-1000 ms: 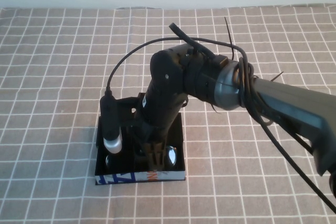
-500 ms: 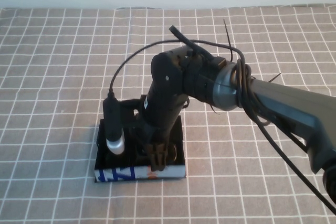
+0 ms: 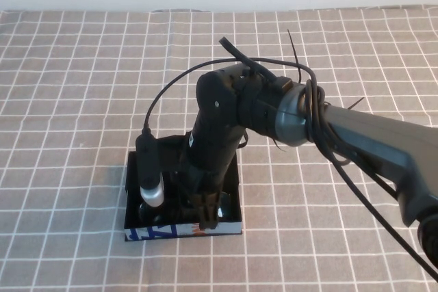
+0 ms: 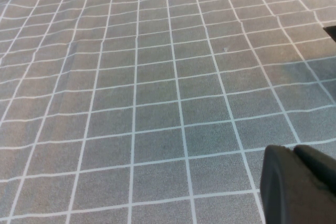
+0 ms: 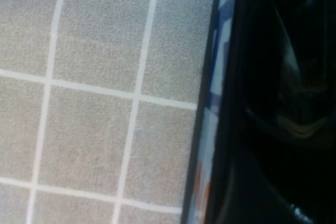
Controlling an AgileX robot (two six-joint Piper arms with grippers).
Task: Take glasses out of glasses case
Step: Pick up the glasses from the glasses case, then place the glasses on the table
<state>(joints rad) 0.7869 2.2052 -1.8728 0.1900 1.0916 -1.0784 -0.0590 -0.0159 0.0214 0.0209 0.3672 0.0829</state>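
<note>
The glasses case (image 3: pixel 233 177) lies open on the checked cloth, its blue, white and orange front edge (image 3: pixel 161 231) toward me. The black glasses lie inside it; one dark lens (image 3: pixel 224 204) shows beside my right gripper (image 3: pixel 207 215). That gripper reaches straight down into the case, its fingers close together on the middle of the glasses. The right wrist view shows a lens (image 5: pixel 294 93) and the printed case edge (image 5: pixel 214 108) from very near. My left gripper (image 4: pixel 299 187) hangs over bare cloth, away from the case.
The grey checked tablecloth (image 3: pixel 82 87) covers the whole table. The right arm (image 3: pixel 356 135) and its looping black cables (image 3: pixel 311 94) cross over the table's right half. A white wall runs along the far edge.
My right gripper has shifted slightly down and toward the case's front edge. The case rocked a little and settled back. The glasses stay in the case.
</note>
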